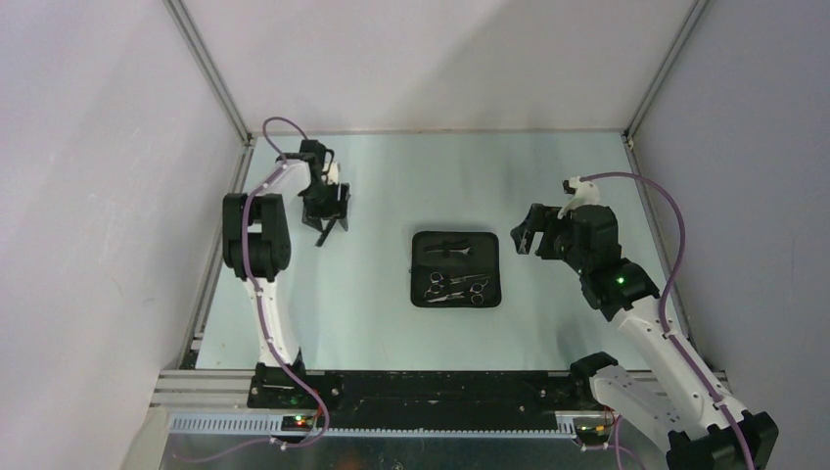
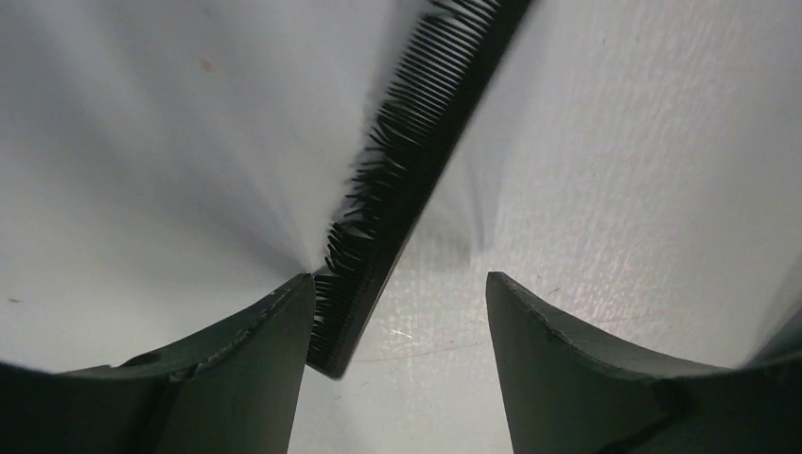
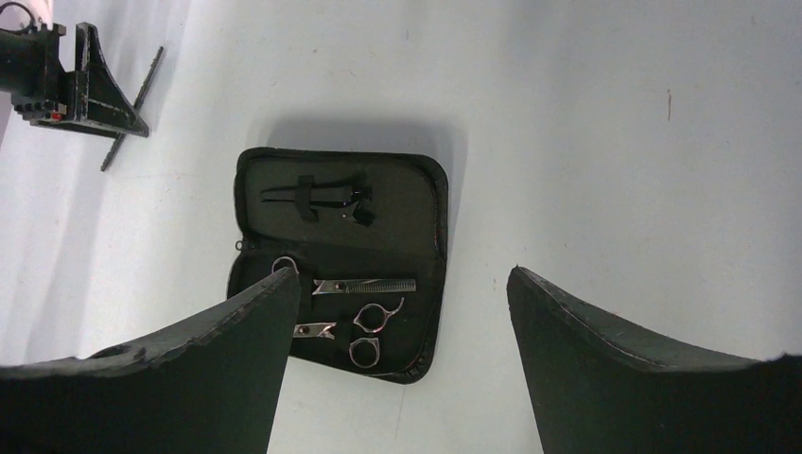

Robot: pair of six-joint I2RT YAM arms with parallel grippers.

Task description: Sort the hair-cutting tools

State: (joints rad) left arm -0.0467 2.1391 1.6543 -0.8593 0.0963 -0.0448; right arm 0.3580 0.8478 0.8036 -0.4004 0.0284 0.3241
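An open black pouch (image 1: 486, 257) lies at the table's middle. Two silver scissors (image 1: 455, 290) sit in its near half and two thin black hair clips (image 1: 450, 250) in its far half. The right wrist view shows the pouch (image 3: 416, 227), the scissors (image 3: 365, 286) and the clips (image 3: 317, 194). The dark comb (image 1: 327, 235) lies on the table at the far left. My left gripper (image 1: 327, 220) is open, low over the comb (image 2: 397, 180), whose near end rests against the left finger (image 2: 255, 369). My right gripper (image 1: 527, 240) is open and empty, right of the pouch.
Grey walls with metal frame posts (image 1: 210, 69) close in the table on the left, back and right. The left arm's gripper (image 3: 76, 85) and the comb (image 3: 151, 71) show at the top left of the right wrist view.
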